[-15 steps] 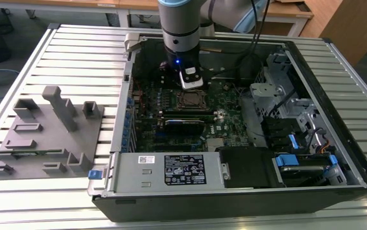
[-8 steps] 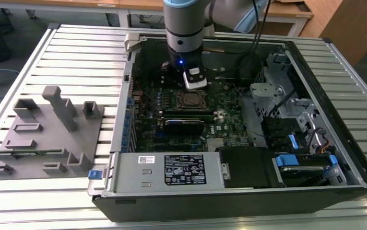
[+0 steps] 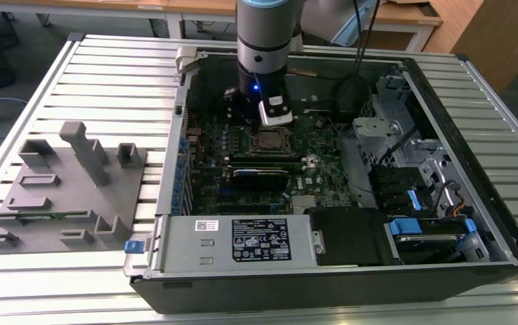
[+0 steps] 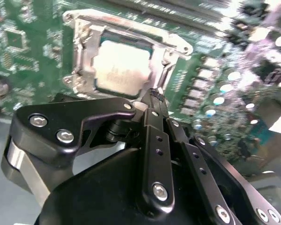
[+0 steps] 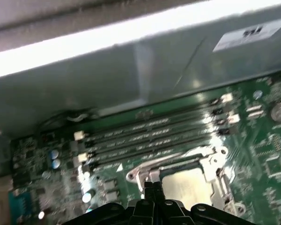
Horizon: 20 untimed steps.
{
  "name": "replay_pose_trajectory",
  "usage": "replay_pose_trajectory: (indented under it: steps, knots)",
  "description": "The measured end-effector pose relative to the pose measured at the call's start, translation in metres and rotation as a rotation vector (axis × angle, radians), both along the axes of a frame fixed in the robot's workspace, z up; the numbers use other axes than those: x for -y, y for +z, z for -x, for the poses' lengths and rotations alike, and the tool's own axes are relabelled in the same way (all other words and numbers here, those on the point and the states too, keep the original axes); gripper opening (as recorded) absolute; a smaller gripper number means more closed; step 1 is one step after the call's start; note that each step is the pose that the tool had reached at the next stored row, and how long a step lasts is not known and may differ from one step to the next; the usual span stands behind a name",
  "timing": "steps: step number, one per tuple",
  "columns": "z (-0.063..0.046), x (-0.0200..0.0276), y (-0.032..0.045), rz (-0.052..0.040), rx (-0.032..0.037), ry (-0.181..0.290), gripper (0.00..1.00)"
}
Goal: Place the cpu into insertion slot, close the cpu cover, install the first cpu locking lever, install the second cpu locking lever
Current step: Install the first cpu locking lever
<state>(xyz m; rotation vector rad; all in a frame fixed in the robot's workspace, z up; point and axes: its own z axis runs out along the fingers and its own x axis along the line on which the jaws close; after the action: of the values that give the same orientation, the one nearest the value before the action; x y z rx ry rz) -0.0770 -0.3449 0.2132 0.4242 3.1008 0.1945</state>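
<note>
The cpu lies flat in the motherboard socket, its dull metallic top showing through the window of the cpu cover, which lies down over it as a thin metal frame. In the first wrist view the cpu and the cover's frame sit just beyond my fingertips. My gripper is shut, its tip at the socket's edge, and nothing visible sits between the fingers. In the exterior view the gripper hangs inside the open computer case directly over the socket and cpu.
Memory slots run beside the socket, with the case wall beyond them. A power supply and drive cage crowd the case. A grey parts fixture stands on the slatted table at the exterior view's left.
</note>
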Motion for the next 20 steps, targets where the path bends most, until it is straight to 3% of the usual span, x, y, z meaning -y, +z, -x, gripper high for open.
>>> replay_pose_trajectory:
  steps: [2, 3, 7, 9, 12, 16, 18, 20]
  knots:
    - [0.0, 0.0, 0.0004, 0.0244, -0.011, 0.0, 0.11]
    - [-0.0001, 0.0, 0.0004, 0.0302, -0.0121, 0.0, 0.11]
    - [-0.0001, 0.0, 0.0004, 0.0309, -0.0119, 0.0, 0.11]
    - [0.0, 0.0, 0.0004, 0.0308, -0.0048, 0.004, 0.11]
    - [-0.0001, 0.0, 0.0004, 0.0309, 0.029, 0.024, 0.11]
    - [0.0, 0.0, 0.0003, 0.0309, 0.0882, 0.058, 0.11]
    - [-0.0001, 0.0, 0.0003, 0.0308, 0.1066, 0.074, 0.11]
    - [-0.0002, 0.0, 0.0003, 0.0305, 0.1184, 0.091, 0.11]
